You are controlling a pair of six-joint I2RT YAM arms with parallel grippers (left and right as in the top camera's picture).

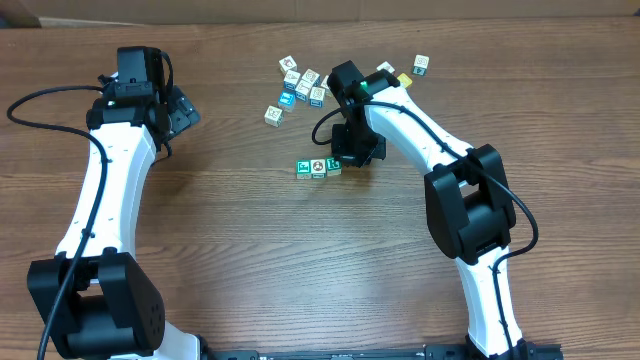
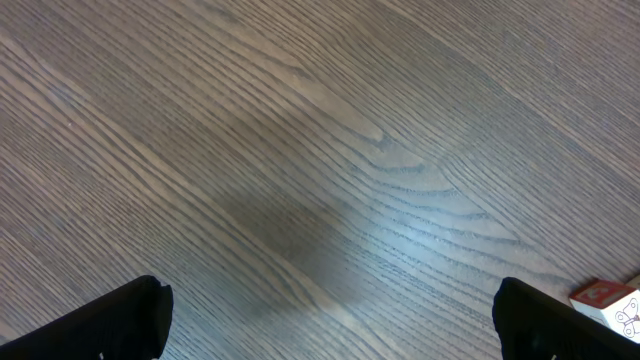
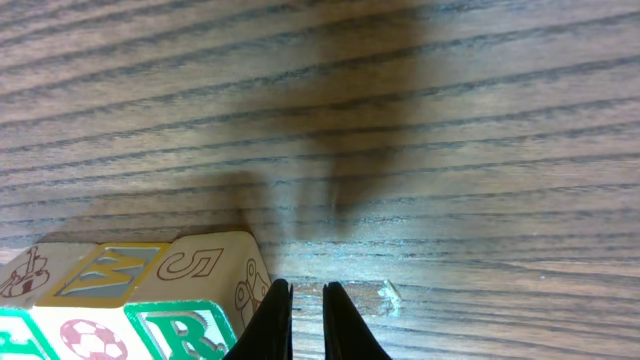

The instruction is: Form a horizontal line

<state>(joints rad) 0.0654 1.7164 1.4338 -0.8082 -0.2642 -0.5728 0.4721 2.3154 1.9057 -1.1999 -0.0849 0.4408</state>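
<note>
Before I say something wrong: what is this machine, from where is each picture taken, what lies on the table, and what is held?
Two robot arms stand at a table. One picture looks down from above; the other two come from a camera on each wrist, showing that arm's own fingers. Three touching toy cubes form a row mid-table, with loose cubes above it in the overhead picture. The left gripper is open and empty. The right gripper is shut beside the row, holding nothing.
</note>
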